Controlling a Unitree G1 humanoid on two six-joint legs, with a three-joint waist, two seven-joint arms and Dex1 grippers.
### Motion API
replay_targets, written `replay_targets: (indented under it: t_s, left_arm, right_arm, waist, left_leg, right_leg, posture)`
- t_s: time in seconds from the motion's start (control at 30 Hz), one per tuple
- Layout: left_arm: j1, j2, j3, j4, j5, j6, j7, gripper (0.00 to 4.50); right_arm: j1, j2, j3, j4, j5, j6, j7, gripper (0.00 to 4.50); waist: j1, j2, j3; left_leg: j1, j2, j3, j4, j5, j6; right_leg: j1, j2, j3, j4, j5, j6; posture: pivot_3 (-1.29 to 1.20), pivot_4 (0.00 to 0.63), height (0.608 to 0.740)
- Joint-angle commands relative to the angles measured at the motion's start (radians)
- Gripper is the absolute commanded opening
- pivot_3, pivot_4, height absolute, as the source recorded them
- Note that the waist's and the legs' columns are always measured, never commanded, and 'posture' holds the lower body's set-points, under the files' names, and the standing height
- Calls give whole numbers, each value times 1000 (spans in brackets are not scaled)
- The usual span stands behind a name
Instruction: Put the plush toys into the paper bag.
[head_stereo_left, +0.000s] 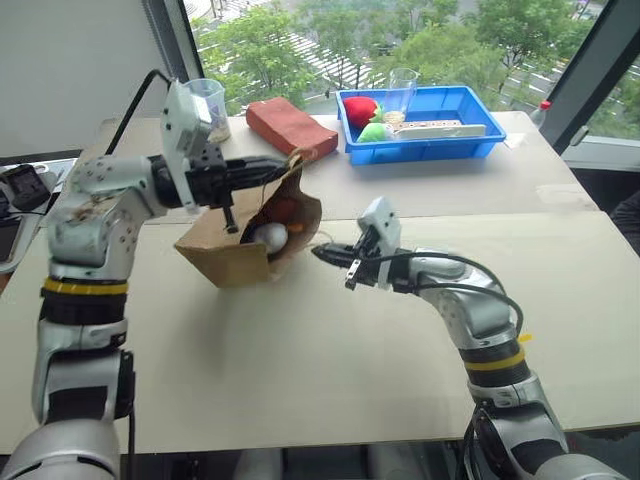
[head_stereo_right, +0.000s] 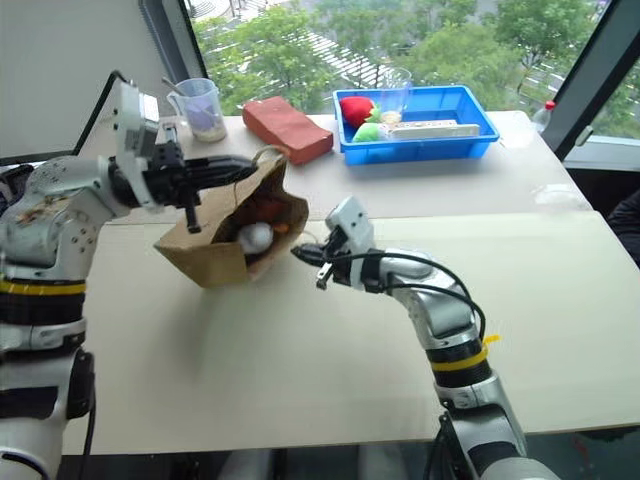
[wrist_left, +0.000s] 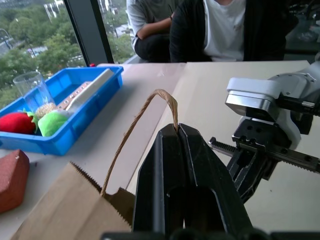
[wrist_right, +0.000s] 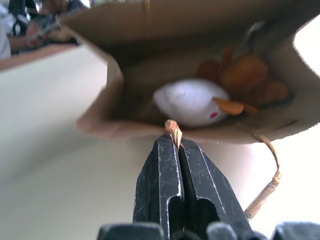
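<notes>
The left pincer (wrist_left: 177, 131) is clenched on a cord handle (wrist_left: 135, 125) of the paper bag (head_stereo_left: 225, 250), its two black fingers pressed flat together with the beige loop pinched at their tips. It points sideways across the counter (head_stereo_left: 330, 350) and holds that side of the bag's mouth raised. The right pincer (wrist_right: 175, 140) is also clenched, gripping the other cord handle (wrist_right: 267, 175) at the bag's lower lip; the cord end pokes up between its fingertips and the rest of the loop hangs slack beside it.

Between the two pincers the brown bag hangs tipped on its side above the pale counter, its open mouth facing the right arm. Both plush toys are inside it. The fluffy white toy (wrist_right: 190, 102) sits near the mouth, resting on the bag's lower wall. The brown and orange toy (wrist_right: 245, 77) lies just behind and beside it, touching it, deeper in the bag.

Farther back on the counter, well apart from the bag, a reddish-brown brick-shaped block (head_stereo_left: 290, 127) lies flat. Next to it stands a blue tray (head_stereo_left: 420, 145) holding a red soft item (head_stereo_left: 360, 108), a green soft item (head_stereo_left: 374, 131), a clear cup and a pale flat box. A clear measuring cup (head_stereo_right: 200, 105) stands near the far corner behind the left arm. Beyond the counter's far side, seated people (wrist_left: 210, 27) in dark and white clothing are visible in the left wrist view. Windows behind show green trees.
</notes>
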Motion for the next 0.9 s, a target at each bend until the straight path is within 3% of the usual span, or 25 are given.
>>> replay_targets:
  t_s: [0.03, 0.23, 0.4, 0.67, 0.9]
  left_arm:
    - [-123, -61, -9, 141, 56, -118, 19, 0]
    - [-328, -185, -13, 463, 120, -292, -5, 0]
    - [-387, -212, -13, 611, 138, -341, -85, 0]
    - [-231, -144, -72, 462, 153, -229, -236, 0]
    - [-61, -63, -27, 104, 60, 4, -190, 0]
  right_arm:
    - [-57, -9, -96, -131, 81, 34, -47, 8]
    - [-139, -37, -172, -302, 199, 167, -137, 8]
    - [-159, -13, -131, -376, 239, 231, -219, 8]
    - [-116, 0, 33, -230, 102, 167, -292, 8]
    - [-137, -67, 60, -185, 67, 133, -214, 8]
  waist:
    - [5, 0, 0]
    - [6, 0, 0]
    - [-9, 0, 0]
    - [-25, 0, 0]
    - [-20, 0, 0]
  left_leg:
    - [0, 0, 0, 0, 0, 0]
    - [-2, -1, -1, 0, 0, 0]
    - [-1, -1, -1, 0, -1, 1]
    - [-1, 0, -1, 0, -1, 2]
    - [-3, 0, -2, 0, -1, 1]
  right_leg:
    - [0, 0, 0, 0, 0, 0]
    - [0, 0, -1, -1, 0, 0]
    - [-1, 0, -1, -1, 0, 0]
    - [-1, 0, 0, 1, 0, 0]
    - [-2, 0, -1, 0, 0, 0]
  posture:
    - [0, 150, 740]
    - [0, 150, 740]
    - [0, 150, 740]
    - [0, 150, 740]
    - [0, 150, 740]
